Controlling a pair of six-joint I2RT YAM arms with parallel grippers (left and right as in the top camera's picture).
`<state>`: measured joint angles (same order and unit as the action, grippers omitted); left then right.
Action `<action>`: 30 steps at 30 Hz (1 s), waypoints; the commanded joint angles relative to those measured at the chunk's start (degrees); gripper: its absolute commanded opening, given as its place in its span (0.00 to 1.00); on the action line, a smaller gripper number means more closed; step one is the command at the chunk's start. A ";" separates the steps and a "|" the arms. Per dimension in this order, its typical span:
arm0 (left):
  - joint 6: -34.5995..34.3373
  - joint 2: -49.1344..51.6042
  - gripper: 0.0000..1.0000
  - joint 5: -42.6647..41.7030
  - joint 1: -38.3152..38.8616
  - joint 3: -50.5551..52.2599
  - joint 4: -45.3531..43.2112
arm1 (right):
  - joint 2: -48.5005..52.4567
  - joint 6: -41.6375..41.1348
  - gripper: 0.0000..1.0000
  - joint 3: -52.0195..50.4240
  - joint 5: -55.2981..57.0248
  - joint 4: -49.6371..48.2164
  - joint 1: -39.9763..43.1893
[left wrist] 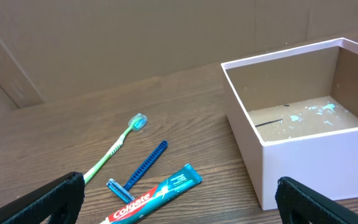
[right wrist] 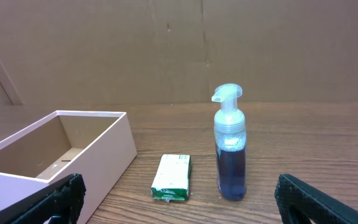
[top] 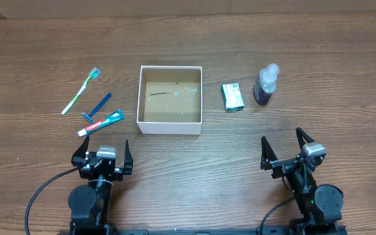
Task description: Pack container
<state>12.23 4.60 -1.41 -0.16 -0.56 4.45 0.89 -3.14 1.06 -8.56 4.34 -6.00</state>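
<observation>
Container (top: 170, 128) sits mid-table, open top, brown floor w/ small marks. Left of it: green toothbrush (top: 80, 91), blue razor (top: 96, 106) and toothpaste tube (top: 101, 122), all 3 close together. Right of it: small green packet (top: 232, 96), then an upright pump bottle (top: 265, 85) w/ dark liquid. Left gripper (top: 106, 145) and right gripper (top: 281, 136) are at the near edge, jaws spread wide, holding nothing.

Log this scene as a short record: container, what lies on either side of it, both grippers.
container: open box, nothing inside, marks on its floor
left of it: toothbrush, razor, toothpaste
right of it: green packet lying flat, pump bottle upright
left gripper: open, holding nothing
right gripper: open, holding nothing
</observation>
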 commanded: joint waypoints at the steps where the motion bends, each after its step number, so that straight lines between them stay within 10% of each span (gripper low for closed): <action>1: 0.48 -0.44 1.00 0.35 -0.57 0.28 -0.02 | -0.72 0.17 1.00 -0.61 0.09 -0.35 0.35; 30: 0.48 -0.44 1.00 0.35 -0.57 0.28 -0.02 | 1.84 -8.94 1.00 3.52 -5.70 4.42 0.35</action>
<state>12.23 4.60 -1.41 -0.16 -0.56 4.45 1.04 -8.64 1.08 -9.72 6.28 -5.98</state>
